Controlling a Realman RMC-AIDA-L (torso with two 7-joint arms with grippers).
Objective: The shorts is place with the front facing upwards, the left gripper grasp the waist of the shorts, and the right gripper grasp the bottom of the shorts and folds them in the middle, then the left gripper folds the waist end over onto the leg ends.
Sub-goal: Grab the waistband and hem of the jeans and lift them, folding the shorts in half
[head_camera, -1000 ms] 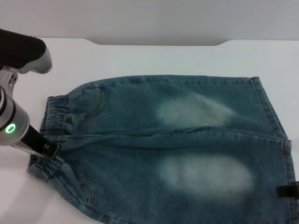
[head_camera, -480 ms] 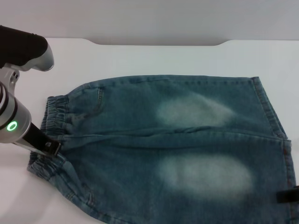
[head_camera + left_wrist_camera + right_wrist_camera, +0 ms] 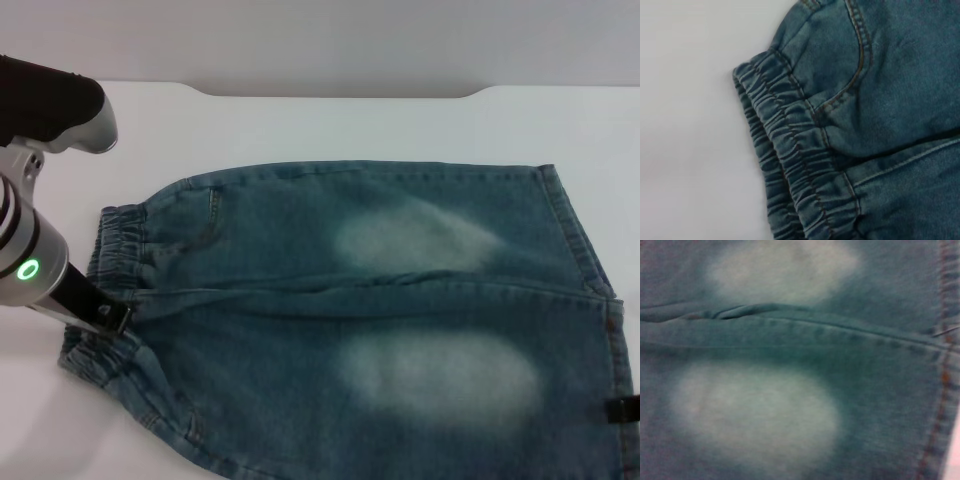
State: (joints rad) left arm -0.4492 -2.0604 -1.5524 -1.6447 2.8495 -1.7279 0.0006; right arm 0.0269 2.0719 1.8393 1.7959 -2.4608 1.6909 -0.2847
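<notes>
Black left claw [image 3: 112, 320] on waist [image 3: 118, 243]

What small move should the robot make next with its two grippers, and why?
Probably only the right one should settle down and close on the cloth. The left gripper is already at the waist of the shorts, which lie flat and unfolded on the table. The right gripper shows only at the picture's edge by the leg hem, so its grip is unclear.
</notes>
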